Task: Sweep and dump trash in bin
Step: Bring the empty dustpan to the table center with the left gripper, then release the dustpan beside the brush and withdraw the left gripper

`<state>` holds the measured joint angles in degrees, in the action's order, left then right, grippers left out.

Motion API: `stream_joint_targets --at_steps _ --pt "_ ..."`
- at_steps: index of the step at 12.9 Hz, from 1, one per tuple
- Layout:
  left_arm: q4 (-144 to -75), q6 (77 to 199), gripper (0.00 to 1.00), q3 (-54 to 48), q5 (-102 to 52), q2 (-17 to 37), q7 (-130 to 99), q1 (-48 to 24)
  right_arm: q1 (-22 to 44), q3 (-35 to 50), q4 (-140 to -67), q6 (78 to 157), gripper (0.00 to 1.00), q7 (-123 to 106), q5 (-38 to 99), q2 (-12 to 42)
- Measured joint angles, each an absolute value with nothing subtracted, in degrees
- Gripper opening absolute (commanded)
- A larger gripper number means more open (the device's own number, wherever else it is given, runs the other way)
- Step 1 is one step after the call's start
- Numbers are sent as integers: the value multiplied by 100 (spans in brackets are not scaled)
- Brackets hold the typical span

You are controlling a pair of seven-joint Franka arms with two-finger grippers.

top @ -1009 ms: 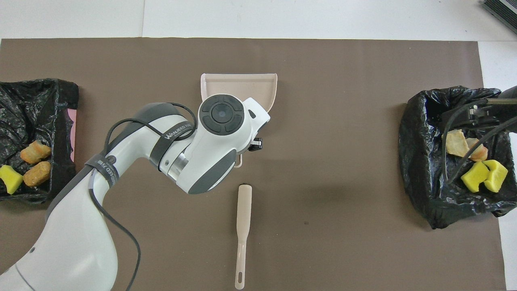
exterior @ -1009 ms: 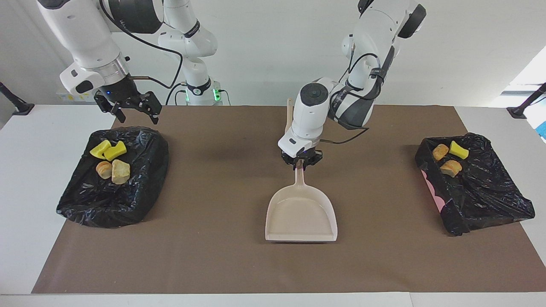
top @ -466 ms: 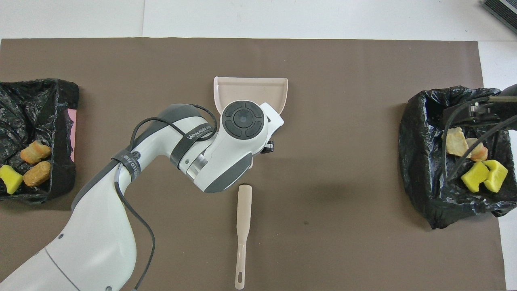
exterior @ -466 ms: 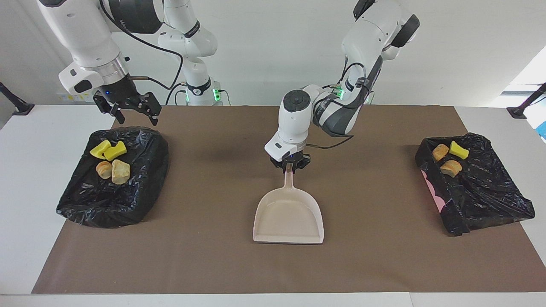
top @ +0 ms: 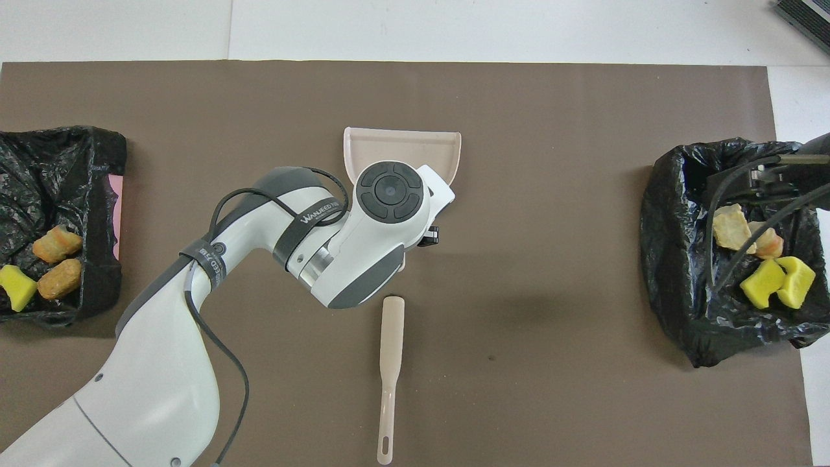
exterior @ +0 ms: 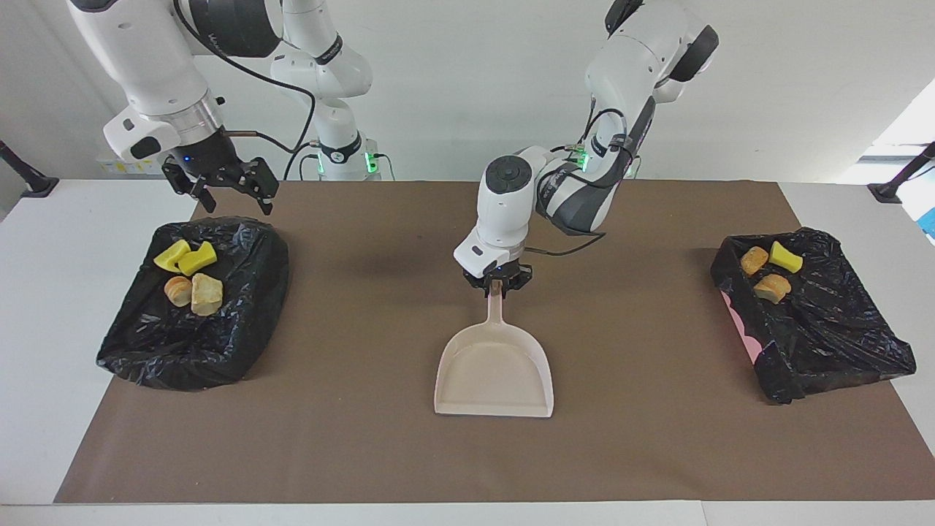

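Finding one, the table (exterior: 380,453): I see no loose piece anywhere on the brown mat (exterior: 657,453). The trash is all bagged. The black-lined bin at the right arm's end (exterior: 191,307) holds four pieces: two yellow chunks (exterior: 186,256), a pale lump (exterior: 207,293) and an orange-brown lump (exterior: 177,289). The black-lined bin at the left arm's end (exterior: 811,321) holds three: one yellow chunk (exterior: 785,256) and two beige-orange lumps (exterior: 763,274). By that count I judge sweeping and dumping done; what remains, as I read it, is letting go of the tools and pulling my arms back.

Finding two, the dustpan (exterior: 495,365): it lies flat on the mat mid-table, long axis running straight away from my bases, open mouth pointing away from me, handle pointing toward me. It is empty.

Finding three, the brush (top: 390,363): it lies on the mat nearer to me than the dustpan, apart from it, on the same line, hanging-hole end toward me. I cannot make out its bristles from above.

Finding four, my left gripper (exterior: 497,286): it is low over the dustpan's handle, fingers closed around the handle's end.

Finding five, my right gripper (exterior: 232,191): it waits in the air over the bin at its own end, fingers spread apart, holding nothing
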<state>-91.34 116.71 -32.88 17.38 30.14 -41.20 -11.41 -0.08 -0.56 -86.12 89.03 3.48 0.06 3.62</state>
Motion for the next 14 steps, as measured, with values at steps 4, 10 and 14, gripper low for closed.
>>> stream_joint_targets --at_steps 4,10,14 --pt "-9124 11672 100 -3275 1750 3003 -4120 -1140 -8 -56 -8613 8903 100 348 6 362" --pt "-9186 11347 100 -2743 1780 2314 -3783 -1139 -8 -56 -8613 8903 100 348 6 362" --pt "-9235 10833 100 -2034 1104 1472 -2659 -1137 -8 -56 -8613 8903 100 348 6 362"
